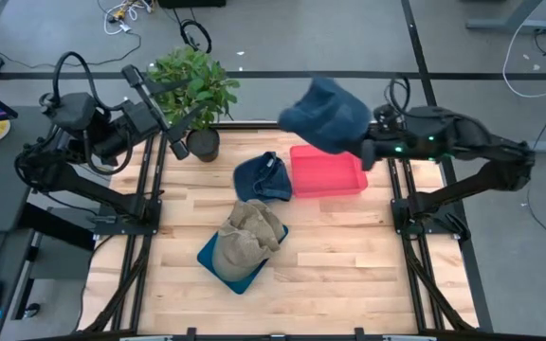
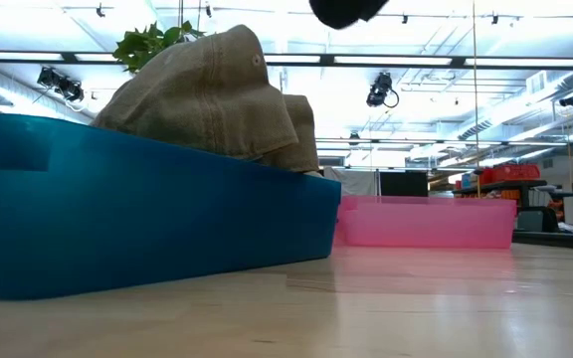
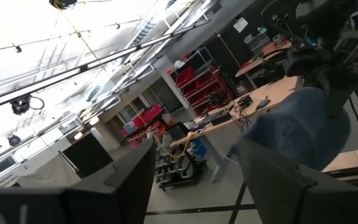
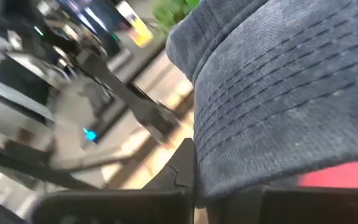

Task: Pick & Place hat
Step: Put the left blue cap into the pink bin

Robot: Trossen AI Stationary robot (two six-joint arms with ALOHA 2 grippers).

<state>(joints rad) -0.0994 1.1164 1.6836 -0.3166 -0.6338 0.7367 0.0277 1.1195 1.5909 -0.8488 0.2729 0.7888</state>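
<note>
Right gripper (image 1: 360, 149), upper right of frame, is clamped on a blue hat (image 1: 326, 114) above the pink bin (image 1: 328, 171). Left gripper (image 1: 171, 133), upper left, stands parted, holding nothing.

— What sits on the wooden table (image 1: 349, 265)?
— A blue bin (image 1: 218, 267), a pink bin (image 1: 328, 172), a dark blue hat (image 1: 262, 177) lying flat beside it, and a potted plant (image 1: 195, 90) at the back edge.
</note>
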